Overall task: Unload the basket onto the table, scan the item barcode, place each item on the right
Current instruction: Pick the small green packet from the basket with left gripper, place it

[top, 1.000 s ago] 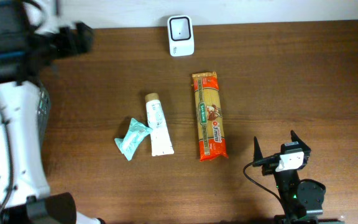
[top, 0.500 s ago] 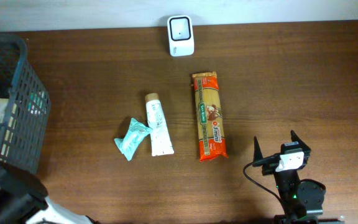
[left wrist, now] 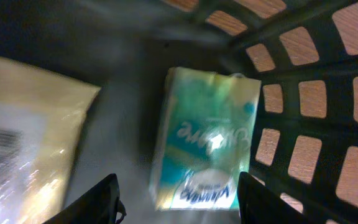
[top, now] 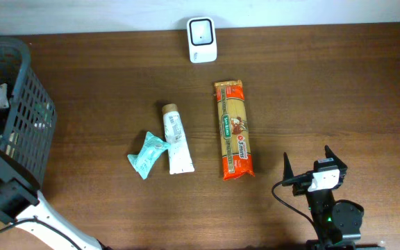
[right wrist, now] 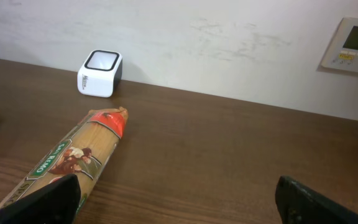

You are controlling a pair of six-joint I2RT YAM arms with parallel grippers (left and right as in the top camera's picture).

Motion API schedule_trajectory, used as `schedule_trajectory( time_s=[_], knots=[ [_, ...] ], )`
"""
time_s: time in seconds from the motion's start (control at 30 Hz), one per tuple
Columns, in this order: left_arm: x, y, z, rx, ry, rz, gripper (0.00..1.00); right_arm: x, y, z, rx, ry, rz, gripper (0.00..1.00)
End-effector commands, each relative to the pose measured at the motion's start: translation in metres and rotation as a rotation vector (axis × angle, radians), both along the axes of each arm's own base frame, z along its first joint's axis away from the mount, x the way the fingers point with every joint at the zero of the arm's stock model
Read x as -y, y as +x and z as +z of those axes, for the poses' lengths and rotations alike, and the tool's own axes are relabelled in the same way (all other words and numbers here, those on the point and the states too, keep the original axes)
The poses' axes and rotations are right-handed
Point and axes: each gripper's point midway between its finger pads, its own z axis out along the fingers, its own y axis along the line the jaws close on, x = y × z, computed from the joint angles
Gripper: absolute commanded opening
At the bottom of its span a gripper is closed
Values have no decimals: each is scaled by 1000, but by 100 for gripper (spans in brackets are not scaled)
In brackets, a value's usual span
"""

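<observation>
Left gripper [left wrist: 178, 194] straddles the teal packet [left wrist: 207, 146] inside the basket [top: 25, 118], fingers apart, no grip yet. Right gripper [right wrist: 180, 200] rests spread and empty. Nothing scanned: pick-up and presentation to the scanner [top: 202, 39] are pending.

Your overhead: bright, even, sharp. Your left wrist: dim, smeared with blur, glare on the green packet [left wrist: 207, 143]. Your right wrist: clear, softly lit.
</observation>
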Motion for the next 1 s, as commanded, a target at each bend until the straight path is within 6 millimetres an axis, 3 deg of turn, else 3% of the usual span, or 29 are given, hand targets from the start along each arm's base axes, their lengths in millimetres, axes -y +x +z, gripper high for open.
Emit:
schedule_trajectory(
  time_s=[0.0,0.1,0.17,0.2,0.27,0.37,0.43,0.5,0.57,0.6,0.67,0.73,0.77,0.83,0.87,0.9,0.97],
  knots=[
    [9,5,-24,15,-65,-47,60,1,0,-3,-3,0,-6,99],
    [10,4,-36,1,-79,-47,56,1,0,-3,-3,0,-6,99],
    [9,5,-35,4,-76,-46,15,1,0,-3,-3,0,-6,99],
    [9,5,-35,4,-77,-46,1,1,0,-3,-3,0,-6,99],
    [8,6,-31,6,-78,-35,0,1,0,-3,-3,0,-6,99],
    [3,15,-4,45,-70,18,0,1,0,-3,-3,0,-6,99],
    [1,26,47,139,-41,27,0,1,0,-3,-3,0,-6,99],
    [-4,32,122,252,11,105,0,1,0,-3,-3,0,-6,99],
    [2,25,202,381,72,152,0,1,0,-3,-3,0,-6,99],
    [10,15,241,445,105,162,0,1,0,-3,-3,0,-6,99],
    [27,0,286,518,136,171,0,1,0,-3,-3,0,-6,99],
    [69,-19,330,583,163,120,0,1,0,-3,-3,0,-6,99],
    [95,-22,337,587,149,75,0,1,0,-3,-3,0,-6,99],
    [136,-18,330,549,99,-7,0,1,0,-3,-3,0,-6,99],
    [156,-14,320,515,67,-51,0,1,0,-3,-3,0,-6,99],
    [189,-8,297,456,18,-123,0,1,0,-3,-3,0,-6,99],
    [228,-4,261,372,-28,-209,0,1,0,-3,-3,0,-6,99]
  ],
)
